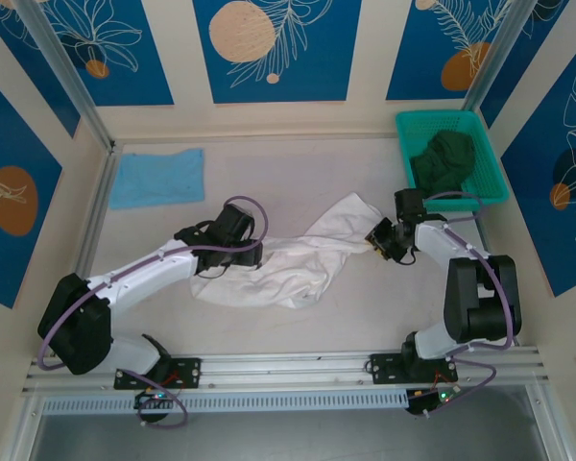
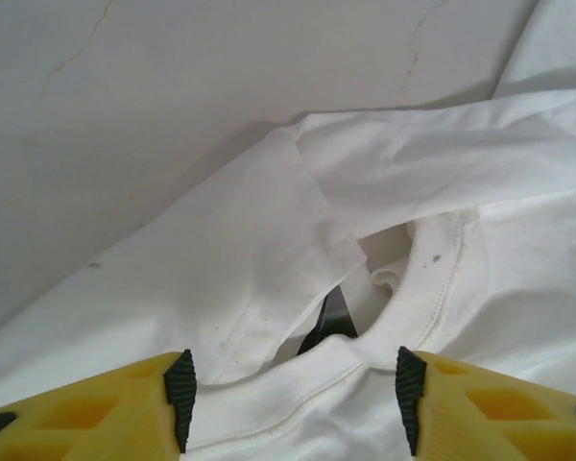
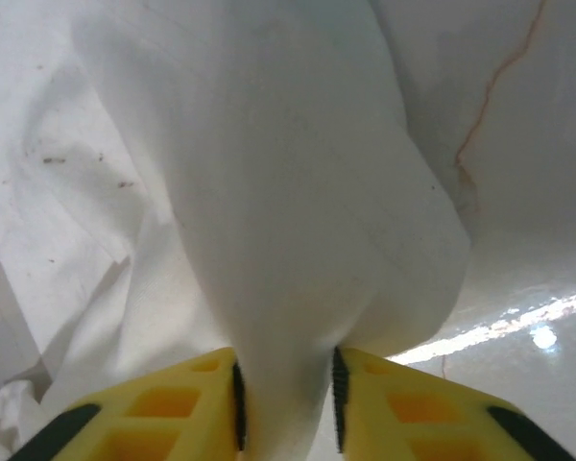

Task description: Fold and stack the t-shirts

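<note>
Top external: white t-shirt [image 1: 288, 261] stretches left-right; right pincer [image 3: 286, 389] pinches it, left pincer [image 2: 293, 375] agape.

Both arms reach low and inward, toward each other — the left gripper [image 2: 294, 401] with jaws apart, the right gripper [image 3: 286, 399] pinching the white t-shirt [image 3: 298, 192].

Lab robot cell: alu rails [image 1: 288, 370], printed panels [image 1: 269, 48].
</note>
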`<action>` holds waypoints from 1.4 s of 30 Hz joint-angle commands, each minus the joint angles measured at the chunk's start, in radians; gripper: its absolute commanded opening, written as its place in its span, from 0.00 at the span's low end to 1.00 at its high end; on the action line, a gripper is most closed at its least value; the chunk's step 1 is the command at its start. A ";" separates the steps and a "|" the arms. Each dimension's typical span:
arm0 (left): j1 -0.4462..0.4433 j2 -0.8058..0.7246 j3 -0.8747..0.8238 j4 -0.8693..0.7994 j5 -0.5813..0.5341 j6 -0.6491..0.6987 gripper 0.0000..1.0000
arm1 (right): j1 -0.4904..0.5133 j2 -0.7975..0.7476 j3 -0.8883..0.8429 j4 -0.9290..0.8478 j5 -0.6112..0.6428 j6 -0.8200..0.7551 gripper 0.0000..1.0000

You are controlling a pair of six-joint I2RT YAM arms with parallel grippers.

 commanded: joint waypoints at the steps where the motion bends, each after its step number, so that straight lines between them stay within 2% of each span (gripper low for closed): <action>1: 0.011 0.016 0.006 -0.009 -0.040 0.001 0.62 | 0.015 -0.005 -0.006 0.009 -0.002 0.011 0.29; 3: 0.022 0.034 0.005 -0.010 -0.031 -0.004 0.64 | 0.028 -0.011 0.001 -0.003 0.012 0.003 0.31; 5: 0.034 0.064 0.011 -0.012 -0.011 -0.011 0.69 | 0.041 -0.017 0.010 -0.022 0.035 -0.003 0.38; 9: 0.058 0.128 0.027 -0.016 -0.011 -0.045 0.69 | 0.058 -0.052 0.005 -0.035 0.076 -0.007 0.39; 15: 0.066 0.258 0.079 0.031 0.123 -0.066 0.59 | 0.063 -0.069 0.009 -0.046 0.097 -0.020 0.34; 24: 0.051 0.365 0.147 0.021 0.143 -0.043 0.49 | 0.060 -0.071 0.007 -0.044 0.101 -0.037 0.27; 27: 0.047 0.378 0.154 0.016 0.132 -0.037 0.42 | 0.060 -0.071 0.007 -0.043 0.098 -0.038 0.26; 31: 0.044 0.381 0.160 0.003 0.105 -0.034 0.22 | 0.060 -0.071 0.007 -0.042 0.100 -0.041 0.23; 36: 0.042 0.368 0.158 -0.005 0.084 -0.031 0.02 | 0.055 -0.068 0.010 -0.044 0.103 -0.042 0.22; 42: 0.041 0.307 0.141 -0.012 0.033 -0.028 0.00 | 0.054 -0.077 0.011 -0.050 0.110 -0.044 0.14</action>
